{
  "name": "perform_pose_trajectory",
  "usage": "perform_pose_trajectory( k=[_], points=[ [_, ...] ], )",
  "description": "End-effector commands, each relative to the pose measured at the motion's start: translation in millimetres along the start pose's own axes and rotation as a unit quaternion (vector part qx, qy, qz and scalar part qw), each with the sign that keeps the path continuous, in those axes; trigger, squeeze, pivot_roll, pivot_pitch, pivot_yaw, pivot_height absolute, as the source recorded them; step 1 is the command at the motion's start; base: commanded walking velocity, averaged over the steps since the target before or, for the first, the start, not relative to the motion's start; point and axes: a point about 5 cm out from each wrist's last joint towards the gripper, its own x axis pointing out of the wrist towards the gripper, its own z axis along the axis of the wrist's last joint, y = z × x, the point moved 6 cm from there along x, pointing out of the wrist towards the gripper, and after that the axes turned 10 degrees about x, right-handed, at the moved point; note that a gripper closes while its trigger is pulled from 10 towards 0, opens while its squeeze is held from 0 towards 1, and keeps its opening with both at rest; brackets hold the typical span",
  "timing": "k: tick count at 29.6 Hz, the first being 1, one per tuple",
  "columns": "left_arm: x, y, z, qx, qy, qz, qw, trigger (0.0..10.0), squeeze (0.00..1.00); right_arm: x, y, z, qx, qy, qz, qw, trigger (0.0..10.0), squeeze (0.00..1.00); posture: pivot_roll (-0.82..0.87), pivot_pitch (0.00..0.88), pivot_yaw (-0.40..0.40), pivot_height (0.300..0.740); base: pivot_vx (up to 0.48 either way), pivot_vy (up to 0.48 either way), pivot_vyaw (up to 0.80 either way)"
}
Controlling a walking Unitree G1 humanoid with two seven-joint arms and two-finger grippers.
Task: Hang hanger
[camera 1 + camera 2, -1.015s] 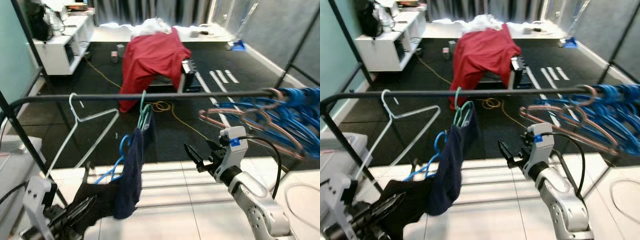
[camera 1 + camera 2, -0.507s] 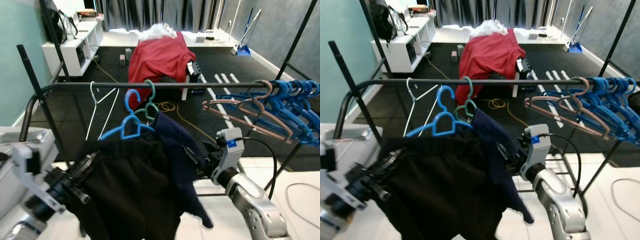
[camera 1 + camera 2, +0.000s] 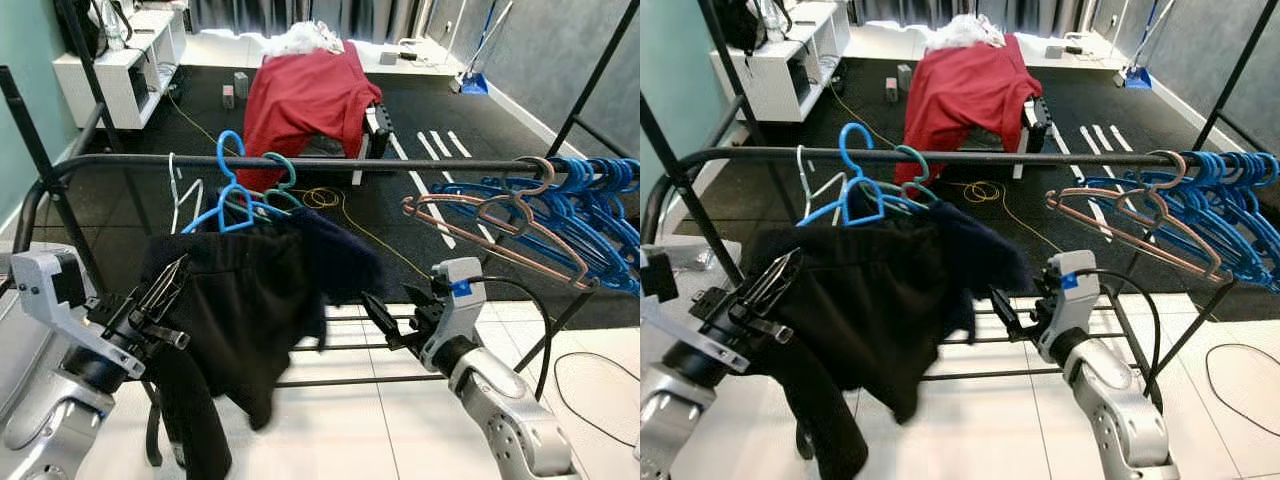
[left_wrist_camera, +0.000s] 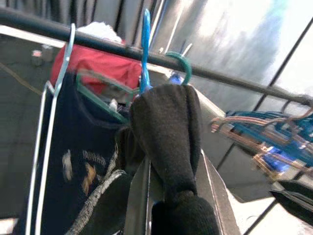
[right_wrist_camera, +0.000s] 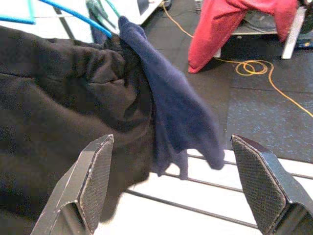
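Observation:
A blue hanger (image 3: 228, 190) carries a black garment (image 3: 245, 310). Its hook (image 3: 850, 140) rises over the black rack rail (image 3: 420, 164), between a white wire hanger and a teal one; I cannot tell whether it rests on the rail. My left gripper (image 3: 165, 298) sits low at the left, shut on the black garment's edge, and the cloth (image 4: 168, 137) bulges between its fingers. My right gripper (image 3: 388, 322) hovers open below the rail, right of the garments, with nothing between its fingers (image 5: 93, 181).
A teal hanger (image 3: 283, 175) holds a navy garment (image 3: 335, 255). A white wire hanger (image 3: 178, 195) hangs to the left. Pink and blue hangers (image 3: 560, 215) crowd the rail's right end. Behind are a red cloth (image 3: 305, 90) on a bench and a white shelf (image 3: 120, 60).
My left gripper has lifted the black garment and blue hanger from well below the rail up to it. The hook now stands at the rail. The camera has also shifted.

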Motion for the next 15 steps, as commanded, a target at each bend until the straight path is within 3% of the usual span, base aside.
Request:
perform_pose_trajectory(
  k=[1, 3, 5, 6, 8, 11, 15],
  points=[
    [1.3, 1.0, 3.4, 0.016, -0.004, 0.005, 1.000, 10.0, 0.00, -1.9, -2.3, -1.1, 0.003, 0.003, -0.004, 1.000, 10.0, 0.00, -0.07, 0.013, -0.060, 0.740, 0.000, 0.000, 0.00],
    [3.5, 3.9, -2.5, 0.055, 0.025, 0.012, 0.998, 10.0, 0.00, -2.1, -2.0, -0.8, 0.005, 0.002, -0.005, 1.000, 10.0, 0.00, -0.07, 0.018, -0.057, 0.740, 0.000, 0.000, 0.00],
    [3.5, 3.9, -2.5, 0.055, 0.025, 0.012, 0.998, 10.0, 0.00, -2.1, -2.0, -0.8, 0.005, 0.002, -0.005, 1.000, 10.0, 0.00, -0.07, 0.018, -0.057, 0.740, 0.000, 0.000, 0.00],
    [3.4, 5.6, -3.7, 0.087, 0.040, 0.008, 0.995, 10.0, 0.00, -2.1, -1.8, -0.7, 0.006, 0.002, -0.005, 1.000, 10.0, 0.00, -0.07, 0.019, -0.058, 0.740, 0.000, 0.000, 0.00],
    [3.4, 5.6, -3.7, 0.087, 0.040, 0.008, 0.995, 10.0, 0.00, -2.1, -1.8, -0.7, 0.006, 0.002, -0.005, 1.000, 10.0, 0.00, -0.07, 0.019, -0.058, 0.740, 0.000, 0.000, 0.00],
    [7.1, 16.0, 3.0, 0.135, 0.042, 0.028, 0.990, 10.0, 0.00, -1.6, -0.9, -0.8, 0.008, 0.001, -0.004, 1.000, 10.0, 0.00, -0.07, 0.022, -0.055, 0.740, 0.000, 0.000, 0.00],
    [11.9, 16.9, 4.4, 0.154, 0.037, 0.046, 0.986, 10.0, 0.00, -1.3, -0.2, -0.6, 0.009, 0.000, -0.004, 1.000, 10.0, 0.00, -0.06, 0.023, -0.054, 0.740, 0.000, 0.000, 0.00]
  ],
)
